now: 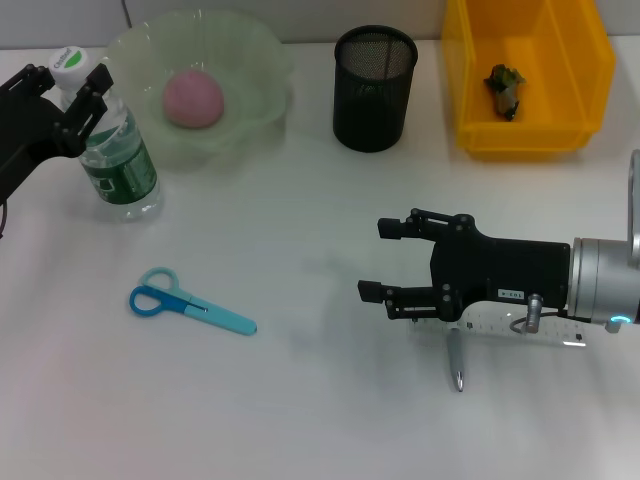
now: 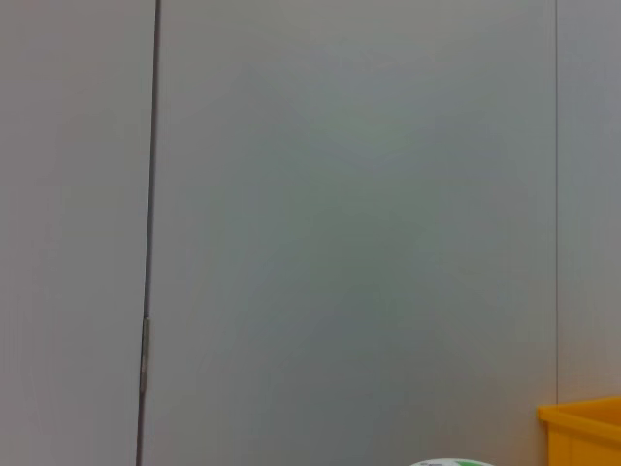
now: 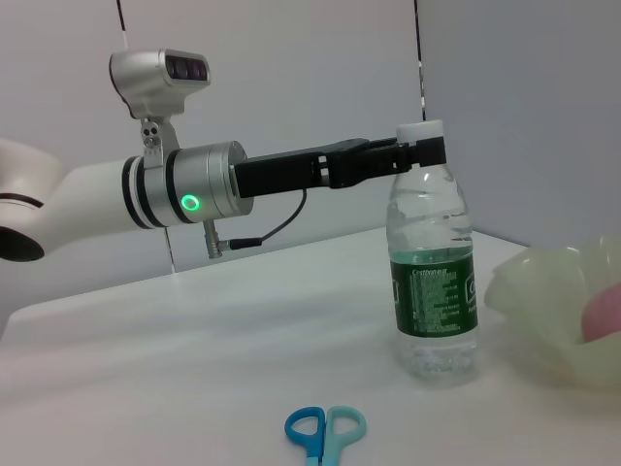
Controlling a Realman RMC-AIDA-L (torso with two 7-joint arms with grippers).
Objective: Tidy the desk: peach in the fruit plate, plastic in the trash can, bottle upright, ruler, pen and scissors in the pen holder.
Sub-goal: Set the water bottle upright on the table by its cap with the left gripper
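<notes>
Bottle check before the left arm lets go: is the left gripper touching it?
Touching. The right wrist view shows the left gripper clamped on the neck of the upright bottle just under the cap; the head view agrees.

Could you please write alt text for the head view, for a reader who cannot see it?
The left gripper grips the neck of the upright bottle beside the fruit plate holding the peach. The right gripper, fingers open, hovers over the pen and ruler; the scissors lie on the desk.
</notes>
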